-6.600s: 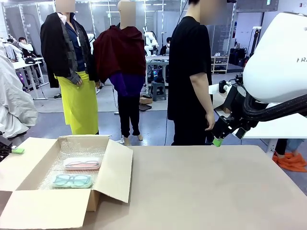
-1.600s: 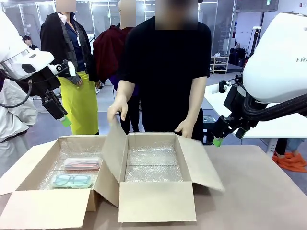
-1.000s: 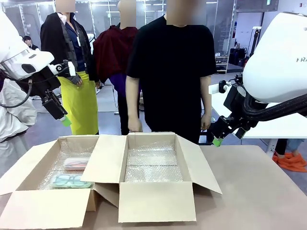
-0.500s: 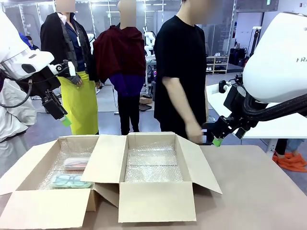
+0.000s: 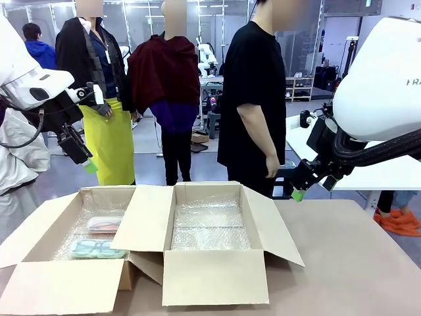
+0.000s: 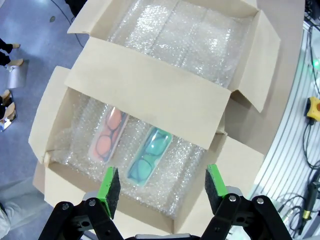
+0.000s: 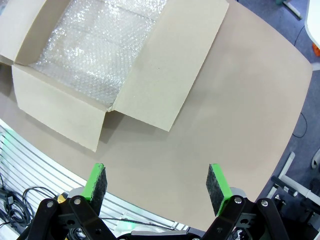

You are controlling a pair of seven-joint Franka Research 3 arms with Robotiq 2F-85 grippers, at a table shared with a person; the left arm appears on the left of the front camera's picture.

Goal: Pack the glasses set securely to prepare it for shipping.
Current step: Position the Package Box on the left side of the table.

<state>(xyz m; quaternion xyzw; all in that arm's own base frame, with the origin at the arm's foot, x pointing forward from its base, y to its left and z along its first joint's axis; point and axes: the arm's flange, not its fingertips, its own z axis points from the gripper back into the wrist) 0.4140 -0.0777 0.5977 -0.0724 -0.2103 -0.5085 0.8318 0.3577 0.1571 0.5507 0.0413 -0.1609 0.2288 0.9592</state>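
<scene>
Hovering wide open, left pincer (image 6: 161, 191) sits directly above pink case (image 6: 107, 134) and mint case (image 6: 148, 154) in left box (image 6: 47, 137); long axes run between its fingers. Right pincer (image 7: 158, 186) open, farther off.

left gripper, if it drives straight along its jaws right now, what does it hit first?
Likely the mint green case, lying on bubble wrap in the left box. The left gripper hangs open above it, nothing between. Depth unclear; the pink case sits just beside.
</scene>
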